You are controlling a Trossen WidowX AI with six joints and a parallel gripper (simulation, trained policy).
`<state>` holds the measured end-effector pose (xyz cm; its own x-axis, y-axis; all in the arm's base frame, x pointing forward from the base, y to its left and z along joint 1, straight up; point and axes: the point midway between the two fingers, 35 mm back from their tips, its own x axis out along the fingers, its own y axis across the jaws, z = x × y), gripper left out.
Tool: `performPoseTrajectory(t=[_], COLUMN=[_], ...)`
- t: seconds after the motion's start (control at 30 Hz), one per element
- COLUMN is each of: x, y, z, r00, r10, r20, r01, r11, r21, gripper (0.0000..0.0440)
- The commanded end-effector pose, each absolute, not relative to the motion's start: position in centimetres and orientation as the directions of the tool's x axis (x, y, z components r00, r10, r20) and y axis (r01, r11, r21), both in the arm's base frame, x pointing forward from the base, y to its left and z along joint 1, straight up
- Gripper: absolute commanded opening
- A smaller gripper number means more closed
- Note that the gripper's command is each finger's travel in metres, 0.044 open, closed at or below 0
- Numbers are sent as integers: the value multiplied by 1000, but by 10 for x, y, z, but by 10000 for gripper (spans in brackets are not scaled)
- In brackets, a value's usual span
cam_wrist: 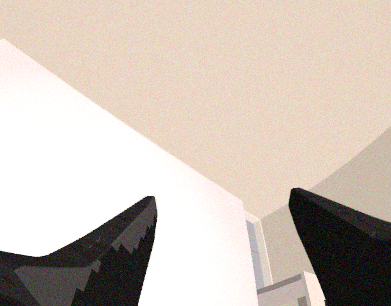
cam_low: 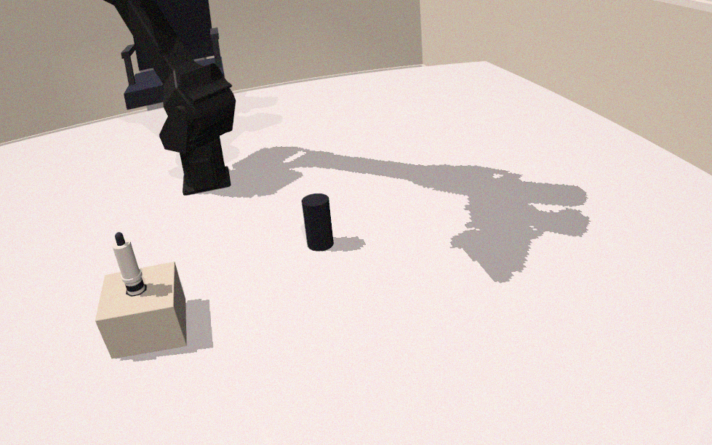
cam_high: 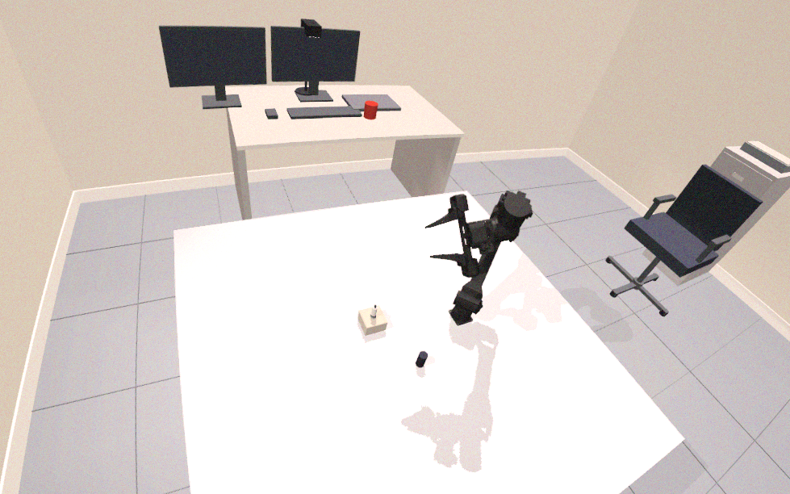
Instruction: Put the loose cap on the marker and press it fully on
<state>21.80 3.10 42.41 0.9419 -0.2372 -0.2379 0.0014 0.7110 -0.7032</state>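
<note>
The marker (cam_high: 374, 311) (cam_low: 127, 262) stands upright in the beige holder block (cam_high: 373, 327) (cam_low: 142, 334), its dark tip bare and pointing up. The black cap (cam_high: 421, 359) (cam_low: 318, 222) stands upright on the table, apart from the block. My gripper (cam_high: 428, 241) (cam_wrist: 225, 202) is open and empty, raised high above the table. In the top view its fingers point left, well above and behind the block and the cap. The gripper is out of frame in the exterior view. The wrist view shows neither marker nor cap.
The arm's base (cam_high: 461, 316) (cam_low: 206, 174) stands on the white table (cam_high: 262, 399) (cam_low: 402, 359), behind the block and cap in the exterior view. Beyond the table are a desk (cam_high: 323, 133) with two monitors and a red mug (cam_high: 370, 110), and an office chair (cam_high: 670, 236).
</note>
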Motion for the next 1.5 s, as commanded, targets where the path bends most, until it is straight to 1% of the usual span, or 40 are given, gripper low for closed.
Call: performPoseTrajectory(t=[0.0,0.73,1.47], x=[222,239,248], y=[38,73,99], z=[415,363,312], r00=[937,870,740], r10=[-220,-149,-110], r20=[-272,-470,-663], r01=[-33,-203,-319], r11=[718,761,811], r21=[-695,-616,-490], gripper=[315,318,319])
